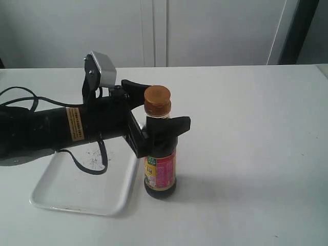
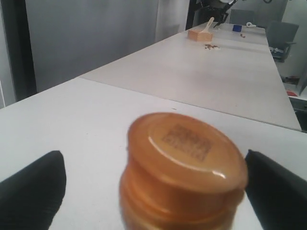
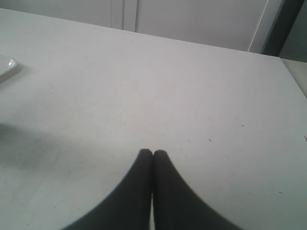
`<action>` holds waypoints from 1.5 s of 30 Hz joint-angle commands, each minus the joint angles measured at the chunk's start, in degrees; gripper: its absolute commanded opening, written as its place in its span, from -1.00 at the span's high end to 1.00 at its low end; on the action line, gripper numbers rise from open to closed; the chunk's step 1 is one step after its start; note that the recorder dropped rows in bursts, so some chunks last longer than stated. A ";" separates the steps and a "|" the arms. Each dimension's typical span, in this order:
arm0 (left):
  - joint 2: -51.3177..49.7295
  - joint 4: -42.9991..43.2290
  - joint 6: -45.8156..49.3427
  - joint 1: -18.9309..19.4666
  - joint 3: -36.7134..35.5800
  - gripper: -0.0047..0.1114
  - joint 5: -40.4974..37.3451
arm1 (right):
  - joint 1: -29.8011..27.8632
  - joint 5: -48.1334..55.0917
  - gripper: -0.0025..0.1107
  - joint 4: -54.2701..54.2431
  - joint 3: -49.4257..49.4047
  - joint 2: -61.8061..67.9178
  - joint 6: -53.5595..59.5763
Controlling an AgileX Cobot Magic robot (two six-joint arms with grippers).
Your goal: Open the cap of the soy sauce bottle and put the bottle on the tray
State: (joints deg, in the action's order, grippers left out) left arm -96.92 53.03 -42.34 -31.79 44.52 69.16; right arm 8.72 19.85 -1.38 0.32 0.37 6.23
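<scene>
Bottle (image 1: 160,164) is standing beside the tray (image 1: 61,200), left end effector (image 1: 168,106) straddling its neck wide apart, probably lining up a steadying hold for uncapping; right end effector (image 3: 153,158) idling pinched together.

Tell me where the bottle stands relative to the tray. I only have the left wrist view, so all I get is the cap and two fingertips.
Observer: The soy sauce bottle stands upright on the table, just off the right edge of the tray, not on it.
Operator: Report where my fingers sit along the bottle.
Observer: The left gripper straddles the neck and shoulder below the cap; one of its fingers crosses in front.
Operator: Now describe the other arm.
Observer: The right gripper is shut above the table, holding nothing.
</scene>
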 commanded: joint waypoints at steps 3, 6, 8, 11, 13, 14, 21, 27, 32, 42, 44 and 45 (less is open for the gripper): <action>-3.16 1.12 2.12 -0.31 0.16 -0.81 0.80 | -0.26 -0.15 0.96 -0.14 -0.32 -0.37 0.47; -4.54 1.12 2.98 -0.31 0.16 -0.81 0.80 | -0.26 -0.15 0.96 -0.14 -0.32 -0.37 0.47; -5.31 0.99 3.60 -0.31 0.16 -0.81 0.80 | -0.26 -0.15 0.96 -0.14 -0.32 -0.37 0.47; -6.53 0.99 4.21 -0.31 0.16 -0.81 0.80 | -0.26 -0.15 0.96 -0.14 -0.32 -0.37 0.47; -7.10 0.99 4.94 -0.31 0.16 -0.77 0.80 | -0.26 -0.15 0.96 -0.14 -0.32 -0.37 0.47; -7.39 0.99 4.94 -0.31 0.16 -0.75 0.80 | -0.26 -0.15 0.96 -0.14 -0.32 -0.37 0.47; -8.88 0.99 6.82 -0.31 0.16 -0.73 0.80 | -0.26 -0.15 0.96 -0.14 -0.32 -0.37 0.47; -11.51 0.79 9.20 -0.31 0.16 -0.73 0.80 | -0.26 -0.15 0.96 -0.14 -0.32 -0.37 0.47; -12.17 0.56 10.79 -0.31 0.16 -0.73 0.80 | -0.26 -0.15 0.96 -0.14 -0.32 -0.37 0.47; -12.65 2.01 11.49 -0.31 0.16 -0.31 0.80 | -0.26 -0.15 0.96 -0.14 -0.32 -0.37 0.47; -12.65 2.81 11.49 -0.31 0.16 0.10 0.80 | -0.26 -0.15 0.96 -0.14 -0.32 -0.37 0.47; -12.65 3.05 11.49 -0.31 0.16 0.36 0.80 | -0.26 -0.15 0.96 -0.14 -0.32 -0.37 0.47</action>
State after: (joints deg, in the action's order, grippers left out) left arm -109.61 55.04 -30.97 -31.93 44.65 69.84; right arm 8.72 19.85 -1.38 0.32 0.37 6.23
